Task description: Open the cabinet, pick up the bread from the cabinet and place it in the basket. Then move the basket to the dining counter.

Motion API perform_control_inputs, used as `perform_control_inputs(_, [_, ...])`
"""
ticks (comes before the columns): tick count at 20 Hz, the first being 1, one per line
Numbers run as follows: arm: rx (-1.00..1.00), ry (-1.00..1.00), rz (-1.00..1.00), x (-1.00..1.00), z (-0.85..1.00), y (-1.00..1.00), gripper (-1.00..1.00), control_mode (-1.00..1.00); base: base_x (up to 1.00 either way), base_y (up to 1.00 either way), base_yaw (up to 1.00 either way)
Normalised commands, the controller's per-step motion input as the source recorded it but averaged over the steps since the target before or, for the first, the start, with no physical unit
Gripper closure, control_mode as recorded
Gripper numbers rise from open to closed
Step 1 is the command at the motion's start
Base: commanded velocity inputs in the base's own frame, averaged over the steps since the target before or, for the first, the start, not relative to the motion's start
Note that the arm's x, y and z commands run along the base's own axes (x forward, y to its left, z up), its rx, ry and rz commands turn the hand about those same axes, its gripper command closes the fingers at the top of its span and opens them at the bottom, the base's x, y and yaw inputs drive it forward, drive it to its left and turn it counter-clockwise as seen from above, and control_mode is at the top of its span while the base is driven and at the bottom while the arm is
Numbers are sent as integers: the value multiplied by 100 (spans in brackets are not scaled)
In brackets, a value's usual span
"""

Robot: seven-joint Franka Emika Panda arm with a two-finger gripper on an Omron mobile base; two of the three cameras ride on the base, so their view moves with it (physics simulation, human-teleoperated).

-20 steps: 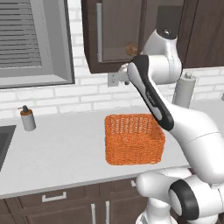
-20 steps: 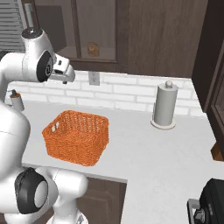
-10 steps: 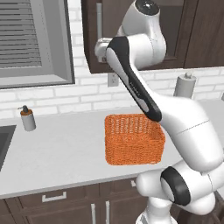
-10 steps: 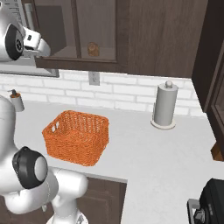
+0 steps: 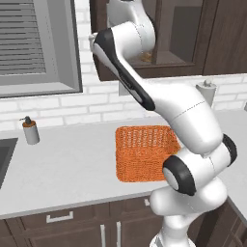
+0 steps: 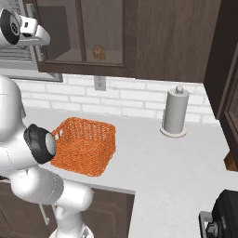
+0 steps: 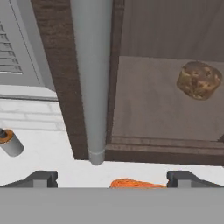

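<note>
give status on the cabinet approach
End effector open, empty, at cabinet handle. Bread on shelf behind closed glass door. Basket waiting on counter.

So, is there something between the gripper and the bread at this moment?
Yes. The cabinet door is closed, and the bread sits on the shelf behind its glass panel. The open gripper is in front of the door's vertical silver handle, not yet on it. The door must be opened first.

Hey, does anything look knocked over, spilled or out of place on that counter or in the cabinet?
Nothing stands out. The basket sits flat on the counter, the bread rests on the cabinet shelf.
</note>
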Motion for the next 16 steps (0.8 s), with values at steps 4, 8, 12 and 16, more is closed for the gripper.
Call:
perform_control_inputs(4, [2, -4, -1, 46, 4, 38, -100, -100, 0, 0, 0])
perform_control_inputs(8, [0, -12, -4, 44, -1, 21, -100, -100, 0, 0, 0])
perform_control_inputs(12, [0, -12, -3, 49, -20, -3, -100, -100, 0, 0, 0])
perform_control_inputs(16, [0, -24, 0, 24, -18, -17, -100, -100, 0, 0, 0])
